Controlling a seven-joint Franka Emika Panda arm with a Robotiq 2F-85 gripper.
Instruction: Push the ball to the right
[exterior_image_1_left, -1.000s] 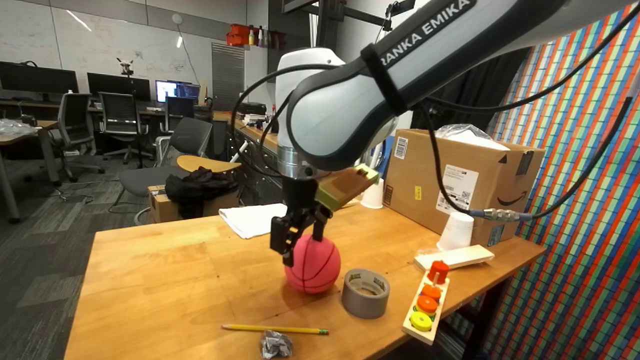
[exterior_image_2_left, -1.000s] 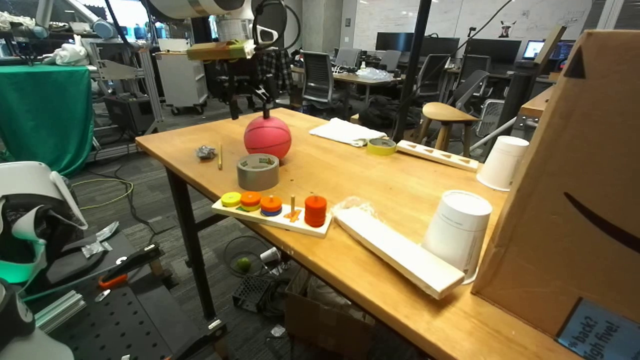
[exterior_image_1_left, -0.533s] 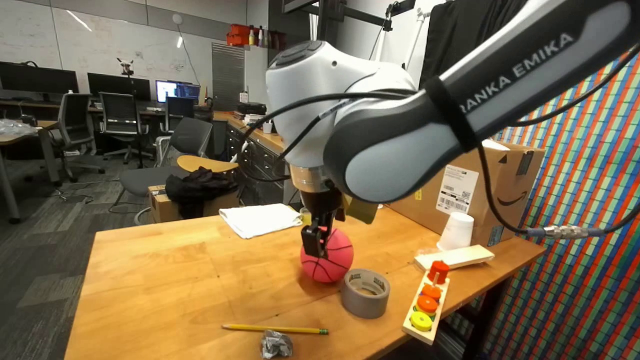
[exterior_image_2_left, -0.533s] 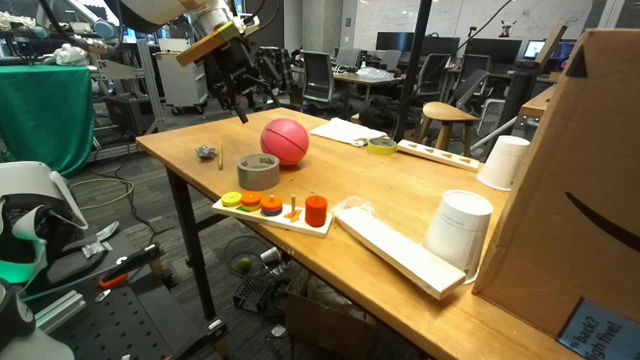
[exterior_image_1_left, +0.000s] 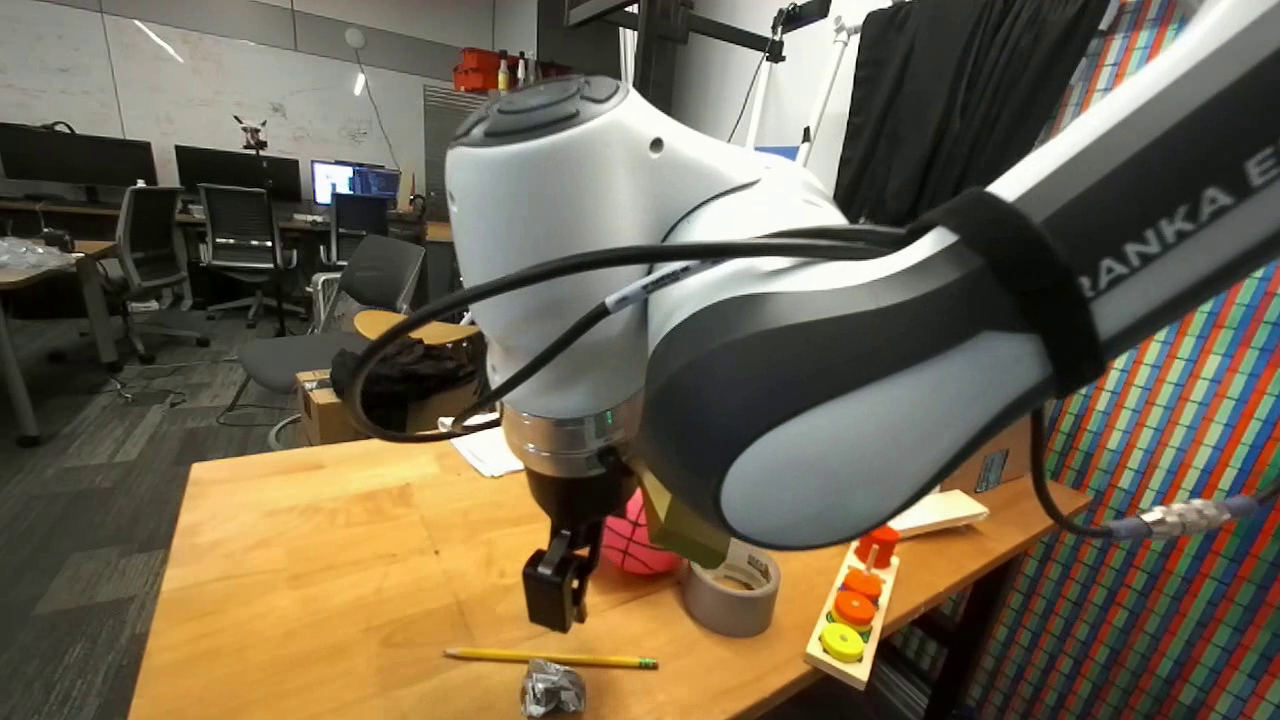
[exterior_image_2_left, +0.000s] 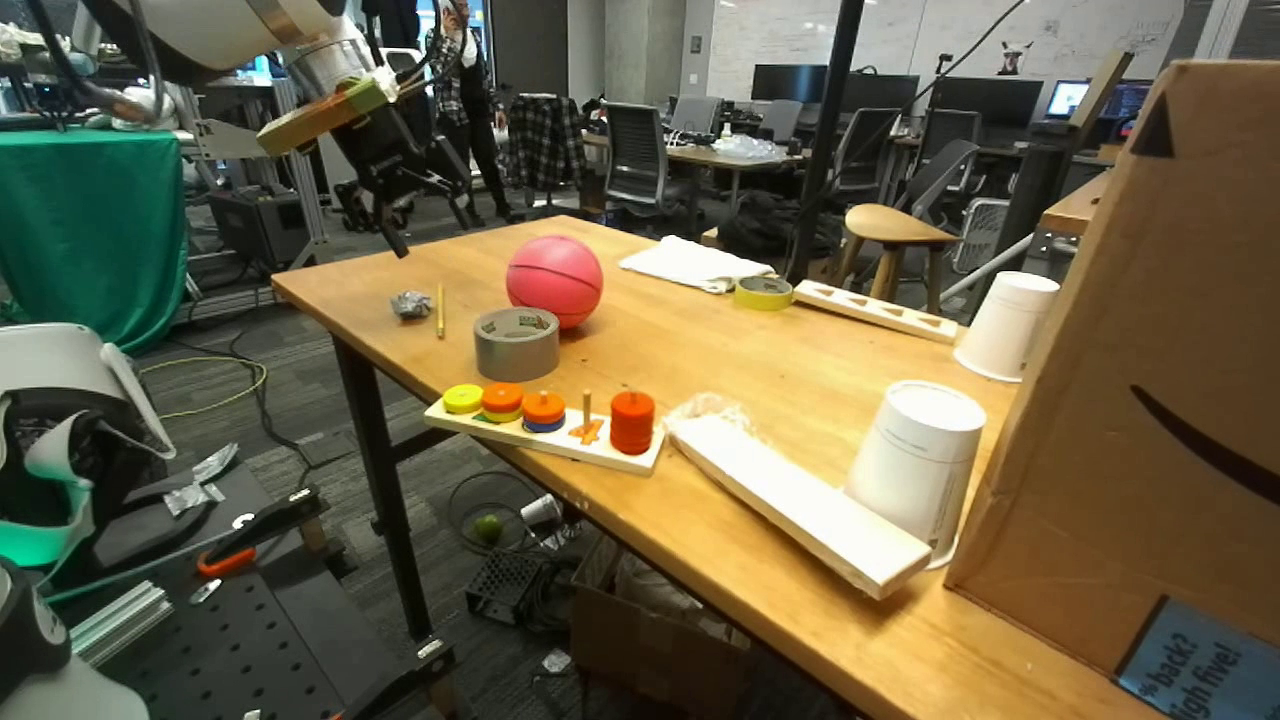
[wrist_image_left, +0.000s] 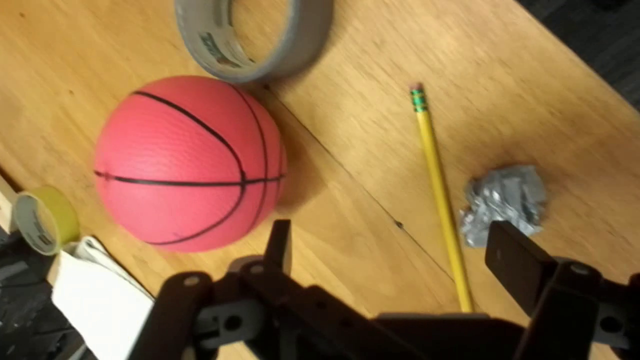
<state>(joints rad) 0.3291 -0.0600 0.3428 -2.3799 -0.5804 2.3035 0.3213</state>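
Note:
The ball (exterior_image_2_left: 554, 282) is pinkish red with dark seam lines and rests on the wooden table beside the grey tape roll (exterior_image_2_left: 516, 345). I cannot tell if they touch. In an exterior view the ball (exterior_image_1_left: 637, 540) is partly hidden by my arm. In the wrist view the ball (wrist_image_left: 190, 165) is whole, left of my fingers. My gripper (wrist_image_left: 392, 245) is open with nothing between its fingers, above the table on the pencil side of the ball. The gripper also shows in both exterior views (exterior_image_1_left: 558, 595) (exterior_image_2_left: 432, 230), apart from the ball.
A pencil (wrist_image_left: 440, 195) and crumpled grey tape (wrist_image_left: 505, 202) lie below the gripper. A ring-stacking toy (exterior_image_2_left: 545, 430), a white cloth (exterior_image_2_left: 695, 264), a yellow tape roll (exterior_image_2_left: 763, 293), a wooden plank (exterior_image_2_left: 790, 500), white cups (exterior_image_2_left: 915, 465) and a cardboard box (exterior_image_2_left: 1130, 380) are on the table.
The ball left the fingers and rolled away toward the cloth side, then came back a little. My gripper came off the ball, tilted, and moved away toward the pencil and crumpled tape.

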